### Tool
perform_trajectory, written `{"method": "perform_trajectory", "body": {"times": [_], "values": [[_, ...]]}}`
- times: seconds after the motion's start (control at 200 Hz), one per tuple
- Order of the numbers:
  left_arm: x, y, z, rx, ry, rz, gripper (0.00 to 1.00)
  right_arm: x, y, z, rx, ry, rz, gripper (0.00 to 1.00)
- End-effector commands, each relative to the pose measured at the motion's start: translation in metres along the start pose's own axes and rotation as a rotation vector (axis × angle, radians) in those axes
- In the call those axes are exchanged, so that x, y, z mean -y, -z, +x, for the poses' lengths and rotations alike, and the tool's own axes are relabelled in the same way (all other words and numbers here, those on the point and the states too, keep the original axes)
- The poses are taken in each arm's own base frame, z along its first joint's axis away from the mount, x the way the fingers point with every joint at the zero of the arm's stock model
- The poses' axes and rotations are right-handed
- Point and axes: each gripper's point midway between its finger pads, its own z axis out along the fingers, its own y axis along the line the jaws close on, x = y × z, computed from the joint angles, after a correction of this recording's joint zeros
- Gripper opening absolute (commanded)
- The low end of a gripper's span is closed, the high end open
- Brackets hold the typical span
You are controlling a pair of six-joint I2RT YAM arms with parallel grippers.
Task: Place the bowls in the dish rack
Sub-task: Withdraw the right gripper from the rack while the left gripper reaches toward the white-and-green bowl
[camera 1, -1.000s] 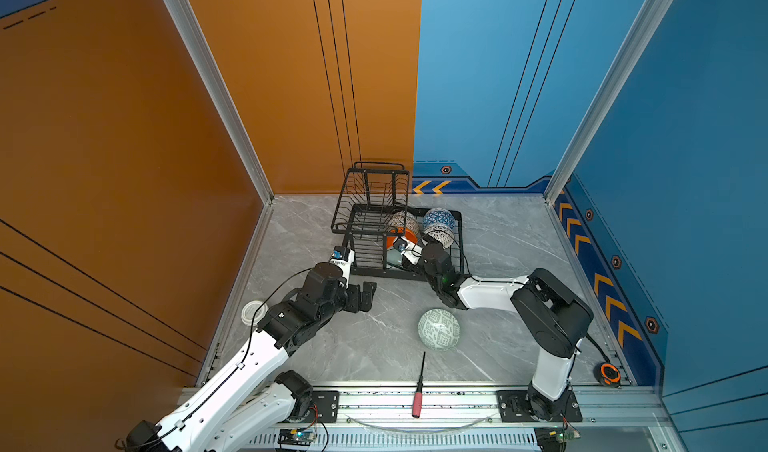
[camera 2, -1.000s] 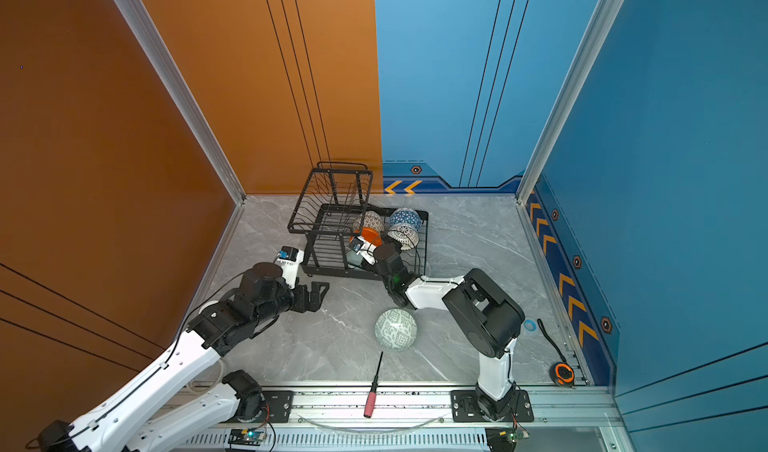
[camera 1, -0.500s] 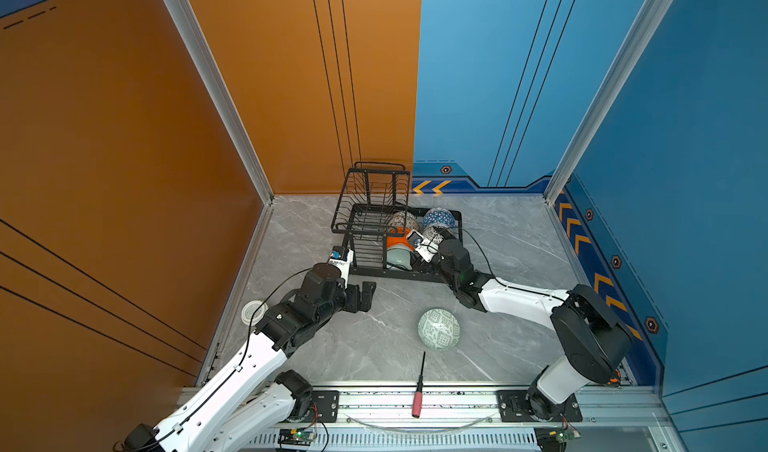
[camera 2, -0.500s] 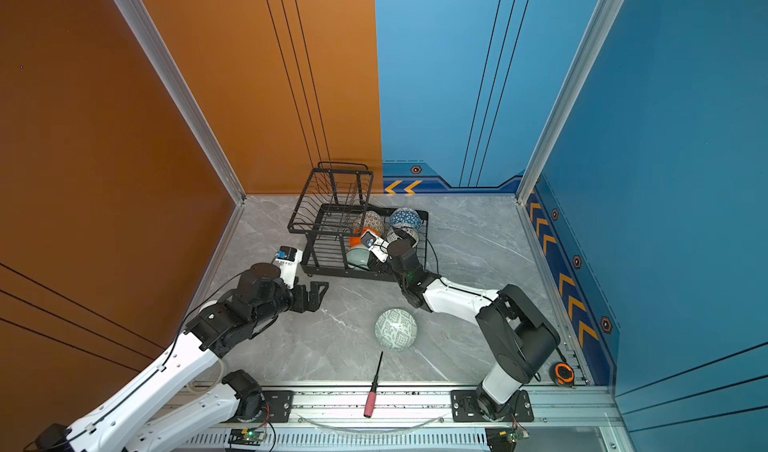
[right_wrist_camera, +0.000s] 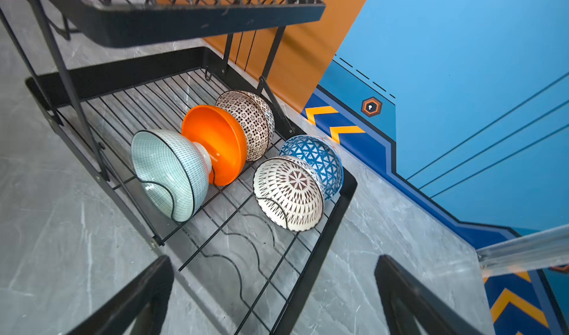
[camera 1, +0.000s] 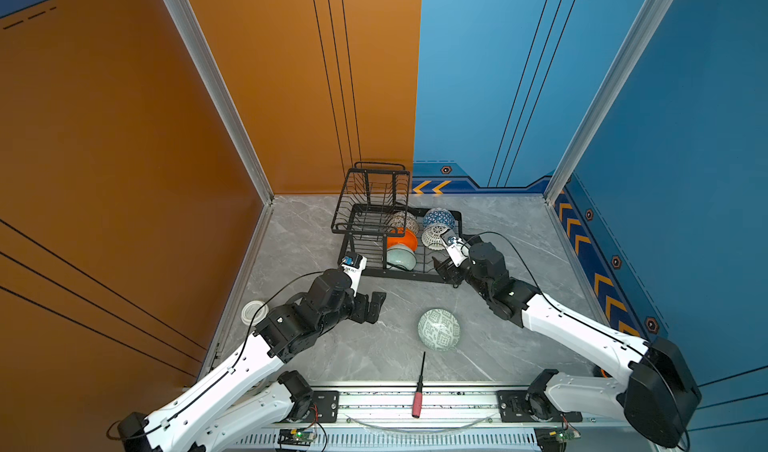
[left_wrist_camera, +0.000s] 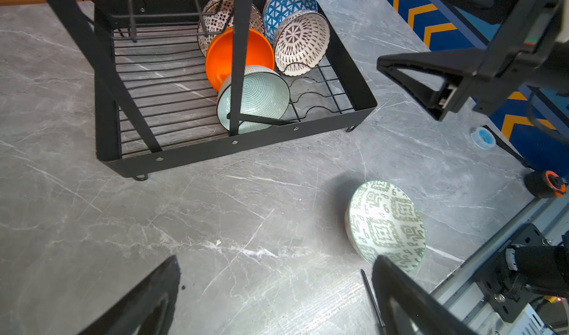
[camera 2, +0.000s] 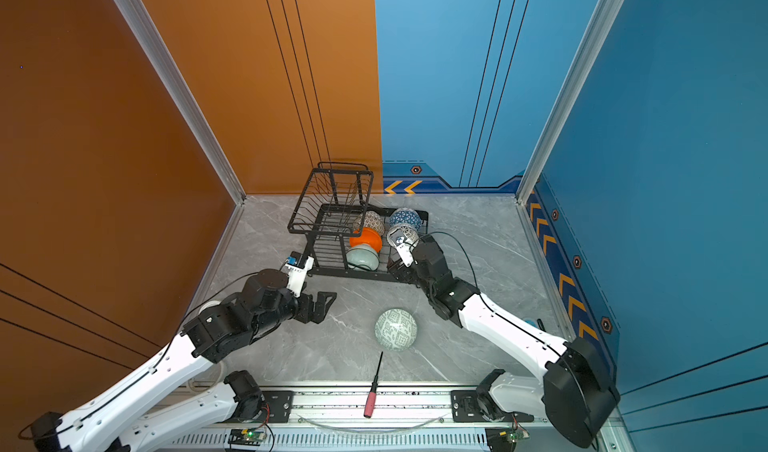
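Five of the six bowls are sitting in the dish rack (camera 1: 409,274), all tipped up on edge in its lower tray. The row on the left goes front to back: mint bowl (camera 1: 401,258), orange bowl (camera 1: 405,238), dotted bowl (camera 1: 405,222), packed right up against each other. Just beside them on the right, the lattice bowl (camera 1: 432,238) stands in a wavy wire slot with the blue bowl (camera 1: 438,219) tucked in behind it, touching.

The odd one out is the green-patterned bowl (camera 1: 439,329). It's out on the grey counter (camera 1: 332,346), open side up, well apart from the rack and in front of it. A red-handled screwdriver (camera 1: 419,387) lies near it, closer to the rail.

The left end effector (camera 1: 372,308) hovers over bare counter, to the left of that loose bowl and in front of the rack's left corner. Its fingers (left_wrist_camera: 154,290) are spread wide with nothing between them.

The right end effector (camera 1: 445,270) is up at the rack's front right corner, just beside the front wall. It's spread wide too and holding nothing. From its wrist view you look between the two fingers (right_wrist_camera: 409,299) straight over the wavy slots at the standing bowls, the lattice one nearest on that side.
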Motion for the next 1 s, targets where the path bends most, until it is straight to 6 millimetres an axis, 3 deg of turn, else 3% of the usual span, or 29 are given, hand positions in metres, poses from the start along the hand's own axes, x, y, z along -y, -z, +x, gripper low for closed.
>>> {"method": "perform_trajectory", "body": {"times": [0.0,0.165,0.355,0.551,0.996], "values": [[0.0,-0.003,0.014,-0.053,0.003,-0.033,0.98,0.004,0.028,0.015,-0.059,-0.135,-0.026,1.0],[0.022,-0.023,0.031,-0.11,-0.01,0.03,0.98,0.011,0.057,0.021,-0.125,-0.271,-0.07,1.0],[0.054,-0.058,0.043,-0.163,0.042,0.162,0.98,0.007,0.067,0.037,-0.232,-0.365,-0.125,1.0],[0.073,-0.092,0.069,-0.274,0.046,0.22,0.98,0.002,0.067,0.047,-0.281,-0.384,-0.146,1.0],[0.112,-0.139,0.116,-0.484,-0.051,0.241,0.99,-0.005,0.05,0.06,-0.321,-0.401,-0.144,1.0]]}}
